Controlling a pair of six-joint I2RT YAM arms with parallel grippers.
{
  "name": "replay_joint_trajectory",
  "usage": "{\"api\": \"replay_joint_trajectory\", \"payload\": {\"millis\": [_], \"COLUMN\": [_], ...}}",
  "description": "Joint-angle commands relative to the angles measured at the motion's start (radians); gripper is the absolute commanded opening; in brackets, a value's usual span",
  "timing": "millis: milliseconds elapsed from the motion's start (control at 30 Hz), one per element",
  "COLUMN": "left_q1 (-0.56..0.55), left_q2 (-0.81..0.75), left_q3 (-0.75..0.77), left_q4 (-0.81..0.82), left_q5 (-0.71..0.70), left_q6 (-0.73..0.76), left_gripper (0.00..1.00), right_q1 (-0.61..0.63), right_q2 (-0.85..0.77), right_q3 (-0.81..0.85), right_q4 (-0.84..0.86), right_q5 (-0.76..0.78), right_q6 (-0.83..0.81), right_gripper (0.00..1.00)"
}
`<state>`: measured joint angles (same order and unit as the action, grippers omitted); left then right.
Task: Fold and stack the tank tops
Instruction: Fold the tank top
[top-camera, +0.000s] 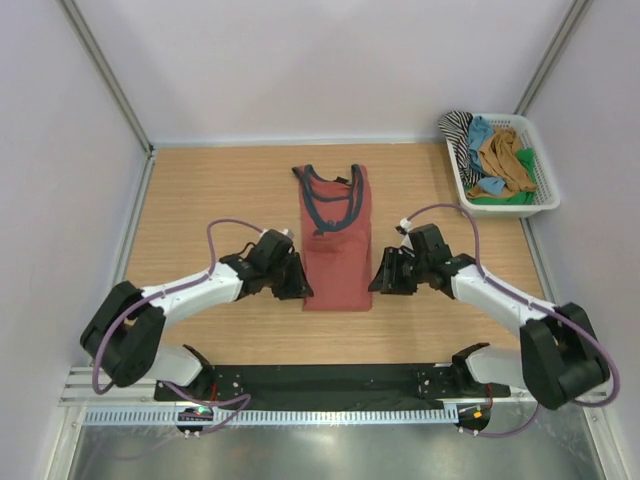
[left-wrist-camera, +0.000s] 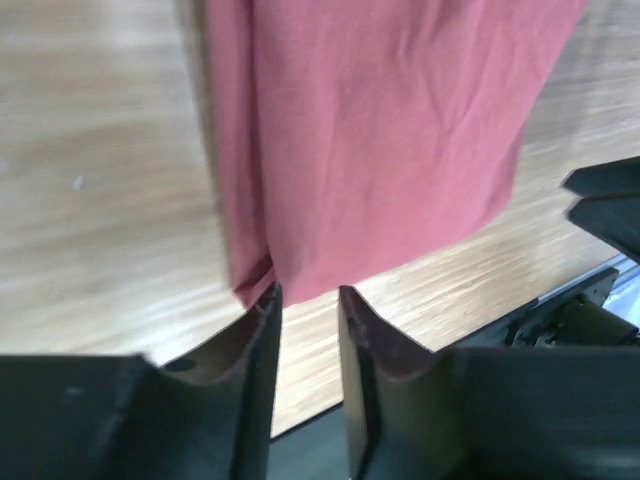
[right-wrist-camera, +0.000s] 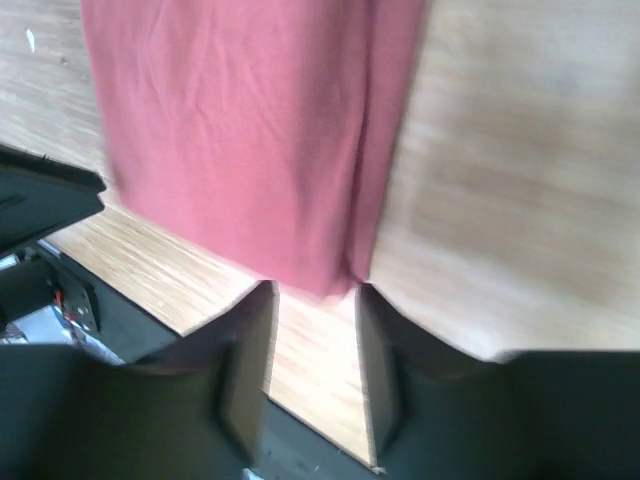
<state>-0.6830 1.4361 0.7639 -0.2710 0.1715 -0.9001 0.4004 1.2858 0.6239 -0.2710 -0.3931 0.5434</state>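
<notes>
While the left gripper (left-wrist-camera: 308, 291) and right gripper (right-wrist-camera: 315, 289) are bracketing the tank top (top-camera: 336, 255) hem, neither's gripping.
Jaws are sitting narrowly apart; cloth's running lengthwise up mid-frame.

My white-and-black left arm (top-camera: 185, 292) and right arm (top-camera: 500, 297).
I see black joints, a dark left gripper (left-wrist-camera: 308, 293) and right gripper (right-wrist-camera: 315, 290), purple cables (top-camera: 222, 228).

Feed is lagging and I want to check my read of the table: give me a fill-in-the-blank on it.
The rust-red tank top lies with its straps toward the ___ edge of the table. The other tank tops sit in a white ___. The left gripper and right gripper flank that top's ___ hem, jaws open.
Missing: far; basket; near.
</notes>
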Motion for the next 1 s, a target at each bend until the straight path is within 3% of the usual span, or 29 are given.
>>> {"api": "replay_joint_trajectory", "payload": {"millis": [0,67,133,167,200,367,433,633,967], "left_q1": [-0.016,-0.020,-0.021,-0.021,-0.021,-0.105,-0.148,-0.171,-0.171], "left_q2": [-0.081,-0.132,-0.155,-0.176,-0.192,-0.252,-0.243,-0.180,0.049], "left_q3": [-0.079,-0.101,-0.100,-0.092,-0.094,-0.077,-0.066,-0.080,-0.106], "left_q4": [-0.023,-0.043,-0.075,-0.111,-0.123,-0.129,-0.113,-0.025,0.068], "left_q5": [-0.062,-0.078,-0.102,-0.109,-0.110,-0.151,-0.162,-0.196,-0.211], "left_q6": [-0.034,-0.040,-0.034,-0.030,-0.030,-0.077,-0.105,-0.140,-0.146], "left_gripper": [0.32,0.36,0.40,0.40,0.40,0.39,0.37,0.30,0.21], "right_q1": [0.002,0.000,0.002,0.003,0.008,0.066,0.109,0.156,0.138], "right_q2": [-0.142,-0.174,-0.183,-0.180,-0.177,-0.073,-0.019,0.205,0.642], "right_q3": [-0.021,0.019,0.048,0.074,0.080,0.117,0.125,0.123,0.371], "right_q4": [-0.120,-0.163,-0.168,-0.151,-0.133,0.054,0.170,0.551,0.633], "right_q5": [0.089,0.097,0.042,0.018,-0.016,-0.176,-0.222,-0.345,-0.360], "right_q6": [-0.013,-0.025,-0.045,-0.048,-0.048,-0.011,0.016,0.174,0.199], "right_gripper": [0.52,0.52,0.46,0.42,0.31,0.08,0.03,0.01,0.01]}}
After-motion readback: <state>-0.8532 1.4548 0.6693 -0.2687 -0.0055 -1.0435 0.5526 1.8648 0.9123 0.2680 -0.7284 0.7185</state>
